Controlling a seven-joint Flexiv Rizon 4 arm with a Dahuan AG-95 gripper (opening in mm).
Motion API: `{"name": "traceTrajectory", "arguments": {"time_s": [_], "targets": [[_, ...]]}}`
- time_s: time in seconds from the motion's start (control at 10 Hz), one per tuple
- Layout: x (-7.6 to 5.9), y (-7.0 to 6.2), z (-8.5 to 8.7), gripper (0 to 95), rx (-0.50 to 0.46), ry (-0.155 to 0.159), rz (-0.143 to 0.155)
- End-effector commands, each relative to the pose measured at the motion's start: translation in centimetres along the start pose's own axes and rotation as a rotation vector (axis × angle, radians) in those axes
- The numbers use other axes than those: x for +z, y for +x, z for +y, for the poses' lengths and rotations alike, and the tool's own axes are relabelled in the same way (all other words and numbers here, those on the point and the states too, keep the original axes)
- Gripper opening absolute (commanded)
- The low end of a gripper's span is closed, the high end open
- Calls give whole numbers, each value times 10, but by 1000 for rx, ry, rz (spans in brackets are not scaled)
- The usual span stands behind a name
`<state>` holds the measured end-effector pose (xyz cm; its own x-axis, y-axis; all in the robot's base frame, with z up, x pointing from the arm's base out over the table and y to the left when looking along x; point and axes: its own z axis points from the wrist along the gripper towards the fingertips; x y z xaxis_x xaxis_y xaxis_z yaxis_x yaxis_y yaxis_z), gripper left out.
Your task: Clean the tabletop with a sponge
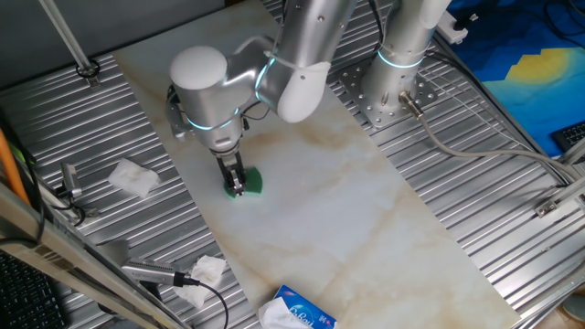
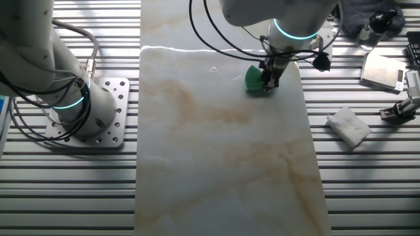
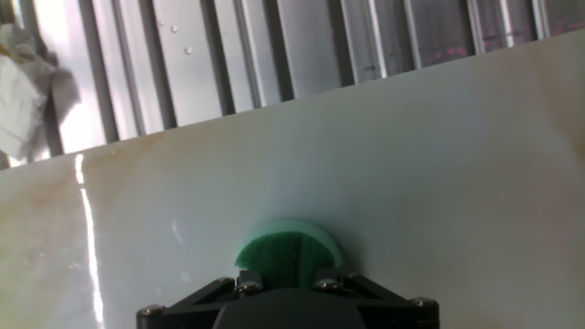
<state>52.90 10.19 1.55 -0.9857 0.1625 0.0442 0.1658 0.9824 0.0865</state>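
Sponge (image 1: 249, 182) pinched in tool (image 1: 237, 187), pressed on tabletop (image 1: 366, 219)

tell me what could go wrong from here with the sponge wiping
1. The sponge is being pressed near the slab's edge; a stroke outward could run it off onto the ribbed metal.
2. The sponge bulges out from under the hand, so it may be held unevenly and could twist or slip loose.
3. Most of the slab lies farther in, so staying at this edge would probably miss it.
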Motion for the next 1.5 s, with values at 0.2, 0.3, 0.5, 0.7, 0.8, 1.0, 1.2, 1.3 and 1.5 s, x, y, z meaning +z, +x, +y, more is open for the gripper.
{"name": "traceTrajectory", "arguments": {"time_s": [0.2, 0.3, 0.5, 0.7, 0.8, 1.0, 1.2, 1.3, 1.5], "targets": [[2, 1, 4, 0, 7, -5, -1], [2, 2, 8, 0, 16, -7, -2], [5, 5, 18, 0, 36, -7, -11], [6, 7, 23, 0, 46, -7, -14], [4, 7, 25, 0, 48, -7, -12], [5, 10, 31, 0, 59, -10, -15], [7, 13, 38, 0, 69, -13, -19], [7, 13, 41, 0, 71, -13, -20], [6, 12, 42, 0, 68, -15, -20]]}}
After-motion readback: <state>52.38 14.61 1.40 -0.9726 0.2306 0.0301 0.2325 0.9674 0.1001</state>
